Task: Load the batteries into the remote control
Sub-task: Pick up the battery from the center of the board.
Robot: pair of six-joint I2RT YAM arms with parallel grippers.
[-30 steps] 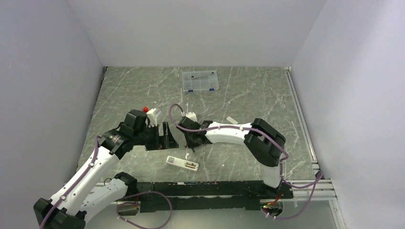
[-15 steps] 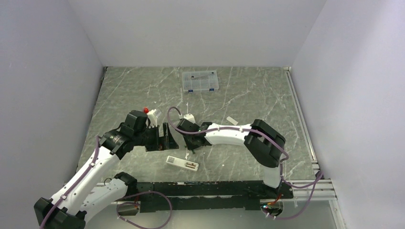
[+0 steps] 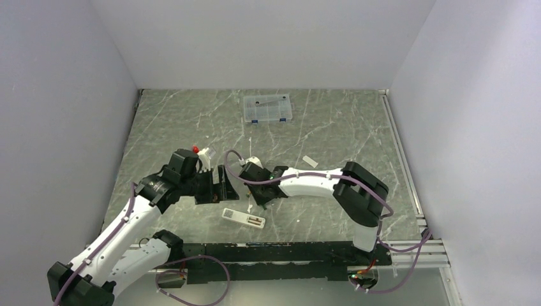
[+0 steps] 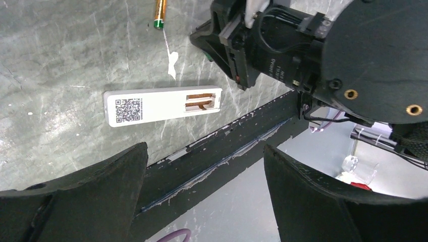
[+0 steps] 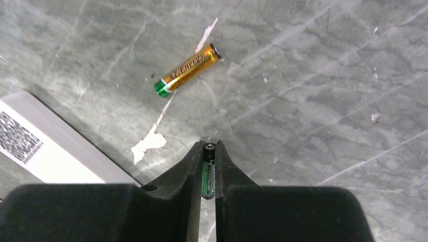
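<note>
Remote (image 4: 162, 105) lies back-up on the tabletop (image 5: 303, 75), close to the near rail. Its QR label is at one end and its open compartment (image 4: 202, 101) at the other. Copper contacts show in the compartment, and I see no cell in it.

Right fingers (image 5: 191, 169) are clenched on the held battery (image 5: 208, 174), which has a dark green-black wrap. It lies lengthwise in the slot between them, one end showing at the tips. They hang just beyond the remote's compartment end.

Loose battery (image 5: 188, 70), copper-orange with a green end, lies flat on the tabletop. It is near the remote but apart from it, touching nothing.

Left fingers (image 4: 101, 191) are spread wide and empty, above the remote and not touching it.

Handling, as I judge it:
- The batteries are light, rigid, smooth and round. They will likely roll on the stone and may swivel in a two-point pinch.
- Best hold is across the middle of the body, leaving both ends free to meet the contacts.
- The held battery sits along the fingers, so the tips may foul the compartment wall. It probably needs to go in tilted, one end first.
- The remote is light, hard plastic. A push against its spring contact could make it skate.
- Steadying the remote at the label end, by its long edges, looks sensible.
</note>
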